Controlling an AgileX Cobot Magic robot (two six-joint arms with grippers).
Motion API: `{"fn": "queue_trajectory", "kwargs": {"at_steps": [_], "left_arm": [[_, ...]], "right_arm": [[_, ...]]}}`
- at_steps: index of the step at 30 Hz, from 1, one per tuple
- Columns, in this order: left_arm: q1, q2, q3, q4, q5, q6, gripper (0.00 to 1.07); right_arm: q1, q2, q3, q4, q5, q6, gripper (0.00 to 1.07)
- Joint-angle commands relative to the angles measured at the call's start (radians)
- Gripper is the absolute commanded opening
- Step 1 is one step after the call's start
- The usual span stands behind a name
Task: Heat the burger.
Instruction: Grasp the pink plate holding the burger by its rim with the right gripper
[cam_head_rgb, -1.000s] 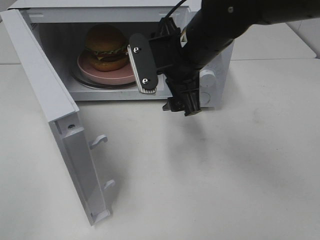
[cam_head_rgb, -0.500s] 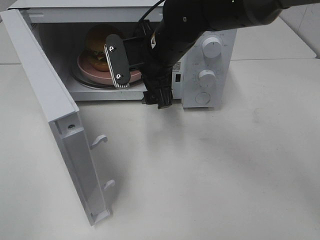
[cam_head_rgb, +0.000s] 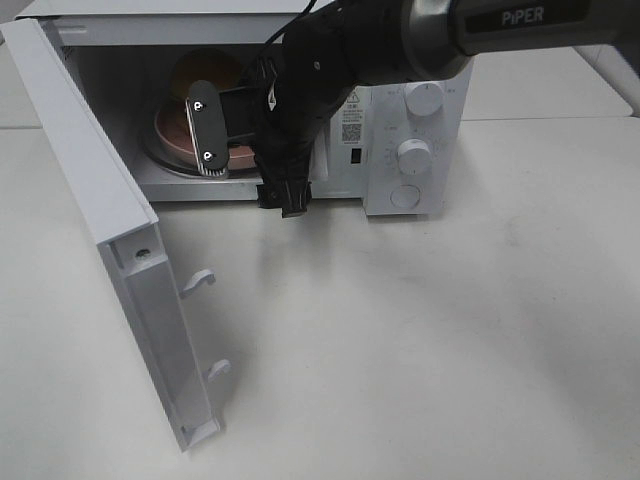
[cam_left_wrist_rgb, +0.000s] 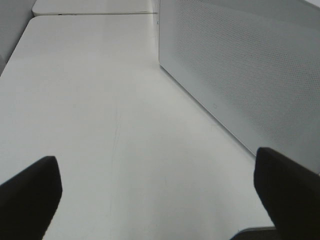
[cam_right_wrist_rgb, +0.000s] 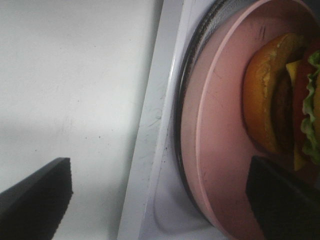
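- The burger (cam_head_rgb: 205, 68) sits inside the microwave (cam_head_rgb: 345, 125), at about 11 o'clock in the high view. It rests on a pink plate (cam_head_rgb: 168, 135), and the plate lies on the glass turntable (cam_right_wrist_rgb: 179, 125).
- The door (cam_head_rgb: 90, 200) hangs open toward 8 o'clock, so the cavity is exposed.
- The right gripper (cam_head_rgb: 248, 172) hovers at the cavity mouth, at about 5 o'clock from the burger. Its jaws are spread wide and hold nothing. In the wrist view one finger is over the table (cam_head_rgb: 450, 330) and the other over the plate, and neither clearly touches anything.
- The left gripper (cam_left_wrist_rgb: 157, 200) is also spread wide and empty, low over the table beside a perforated white panel (cam_left_wrist_rgb: 240, 75).
- Handling, as a judgement: the burger looks light and soft. It is a loose stack that would squash or shear apart under a pinch, and the glossy bun is likely slippery.
- The stiff plate rim nearest the opening, at the plate's 6 o'clock, looks the safer place to grip if it must be shifted.
- Orientation: the burger stands upright with the bun crown up, so its stacking axis is vertical. It is round in plan, with no long axis and no front. The lettuce frill and cheese show at the side facing the opening.
- The burger does not yet appear to be in place. Judged from here, what is left is to grip and shift the plate, shut the door and turn the knobs (cam_head_rgb: 424, 98) at 3 o'clock.
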Motion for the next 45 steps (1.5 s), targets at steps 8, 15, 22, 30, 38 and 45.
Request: {"fn": "queue_trajectory", "kwargs": {"at_steps": [8,15,22,30,38,45], "left_arm": [[0.003,-0.007,0.0,-0.004,-0.012,-0.004,0.99],[0.003,-0.007,0.0,-0.004,-0.012,-0.004,0.99],[0.003,-0.007,0.0,-0.004,-0.012,-0.004,0.99],[0.003,-0.007,0.0,-0.004,-0.012,-0.004,0.99],[0.003,-0.007,0.0,-0.004,-0.012,-0.004,0.99],[0.003,-0.007,0.0,-0.004,-0.012,-0.004,0.99]], "right_arm": [[0.0,0.136,-0.191,0.001,0.06,0.026,0.88],[-0.014,0.215,-0.32,0.006,0.132,0.052,0.86],[-0.025,0.251,-0.377,0.008,0.149,0.052,0.83],[-0.037,0.265,-0.388,0.015,0.146,0.048,0.43],[-0.037,0.265,-0.388,0.013,0.142,0.043,0.0],[-0.037,0.265,-0.388,0.009,0.144,0.04,0.0]]}}
